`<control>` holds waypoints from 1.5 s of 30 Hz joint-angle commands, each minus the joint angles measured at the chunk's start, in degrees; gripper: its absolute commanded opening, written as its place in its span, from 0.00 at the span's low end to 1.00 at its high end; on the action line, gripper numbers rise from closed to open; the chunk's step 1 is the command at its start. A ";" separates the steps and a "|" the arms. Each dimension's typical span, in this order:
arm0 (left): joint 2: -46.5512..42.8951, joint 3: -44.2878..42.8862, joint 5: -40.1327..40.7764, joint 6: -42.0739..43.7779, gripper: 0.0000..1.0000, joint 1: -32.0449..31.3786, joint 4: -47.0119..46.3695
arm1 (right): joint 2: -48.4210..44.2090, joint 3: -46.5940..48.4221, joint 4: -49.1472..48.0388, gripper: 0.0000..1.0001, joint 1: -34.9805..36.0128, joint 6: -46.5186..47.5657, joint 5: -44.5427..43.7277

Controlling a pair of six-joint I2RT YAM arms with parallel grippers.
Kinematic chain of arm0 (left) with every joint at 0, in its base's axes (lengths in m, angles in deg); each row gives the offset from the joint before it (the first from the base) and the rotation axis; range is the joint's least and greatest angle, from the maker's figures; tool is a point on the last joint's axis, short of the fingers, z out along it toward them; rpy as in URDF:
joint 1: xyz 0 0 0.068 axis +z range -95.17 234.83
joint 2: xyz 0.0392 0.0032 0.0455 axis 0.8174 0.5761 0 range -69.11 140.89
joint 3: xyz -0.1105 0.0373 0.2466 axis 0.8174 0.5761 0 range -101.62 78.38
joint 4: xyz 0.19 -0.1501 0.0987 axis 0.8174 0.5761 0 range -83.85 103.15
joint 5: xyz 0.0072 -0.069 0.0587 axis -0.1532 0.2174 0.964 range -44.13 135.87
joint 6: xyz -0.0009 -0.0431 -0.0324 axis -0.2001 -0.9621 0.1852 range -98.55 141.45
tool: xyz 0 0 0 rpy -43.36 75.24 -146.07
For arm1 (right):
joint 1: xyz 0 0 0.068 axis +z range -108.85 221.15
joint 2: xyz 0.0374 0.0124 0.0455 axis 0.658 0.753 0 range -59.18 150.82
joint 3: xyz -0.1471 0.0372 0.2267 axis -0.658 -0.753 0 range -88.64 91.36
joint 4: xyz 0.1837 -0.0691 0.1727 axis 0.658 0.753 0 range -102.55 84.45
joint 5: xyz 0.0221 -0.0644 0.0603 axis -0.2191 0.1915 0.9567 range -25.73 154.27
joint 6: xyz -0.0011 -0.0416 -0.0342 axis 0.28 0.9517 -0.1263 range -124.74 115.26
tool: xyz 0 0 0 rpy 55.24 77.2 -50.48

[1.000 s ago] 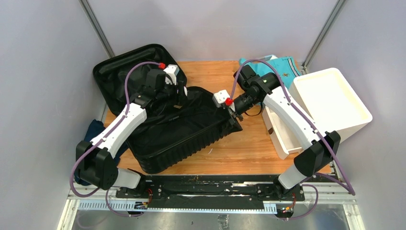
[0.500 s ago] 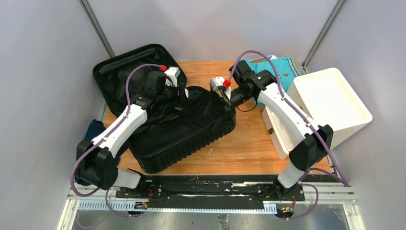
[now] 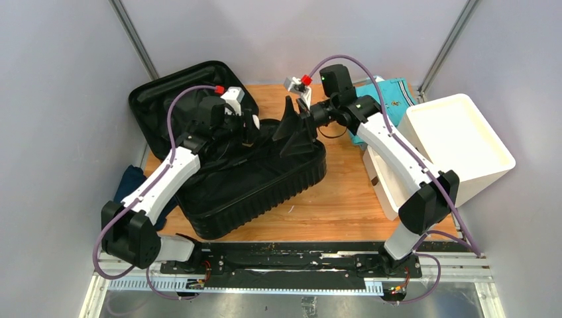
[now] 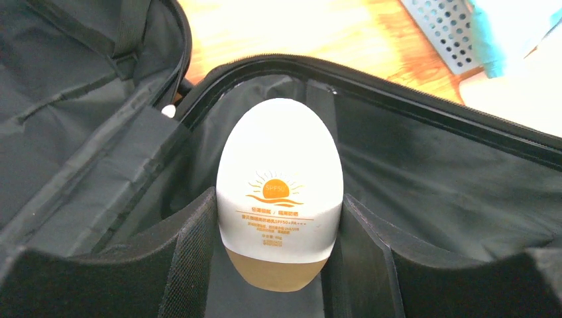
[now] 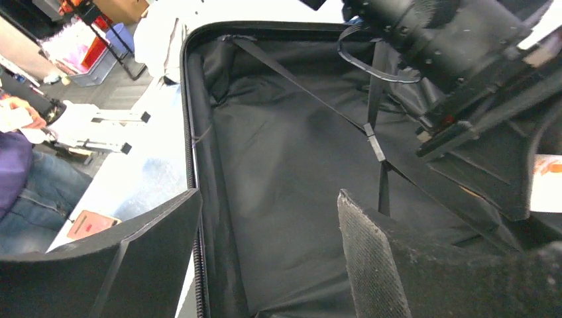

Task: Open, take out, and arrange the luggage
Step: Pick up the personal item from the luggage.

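A dark blue cloth [image 3: 129, 182] lies at the bench's [image 3: 344, 199] left edge. The luggage [image 3: 265, 192] lies open left of centre. Over it, the left fingers [image 4: 192, 265] grasp a white egg-shaped bottle [image 4: 278, 179], and the right fingers [image 5: 371, 265] stand released above its far rim. Teal clothing [image 3: 391, 89] and a white drawer unit [image 3: 457, 139] crowd the right.

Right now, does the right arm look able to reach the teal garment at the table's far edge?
Probably yes: the right hand is open, and the teal garment lies uncovered just behind that arm.
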 commanded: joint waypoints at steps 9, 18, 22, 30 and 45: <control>-9.84 9.29 -9.11 8.64 0.12 0.38 -20.24 | 1.47 -2.50 -24.34 0.62 -4.26 -41.23 -20.15; -9.82 9.22 -16.36 14.79 0.12 -0.30 -20.55 | 4.58 -1.30 -22.03 0.71 -2.28 -43.26 -24.10; -9.77 8.80 -16.40 15.16 0.12 -1.60 -20.55 | 5.52 -0.72 -20.91 0.72 -0.97 -42.72 -25.62; -9.69 8.09 -15.02 15.16 0.12 -4.39 -20.47 | 7.13 -0.41 -19.65 0.66 0.35 -42.32 -28.68; -10.16 7.99 -11.63 14.80 0.32 -6.56 -20.47 | 6.49 -4.19 -20.50 0.06 1.22 -43.45 -28.08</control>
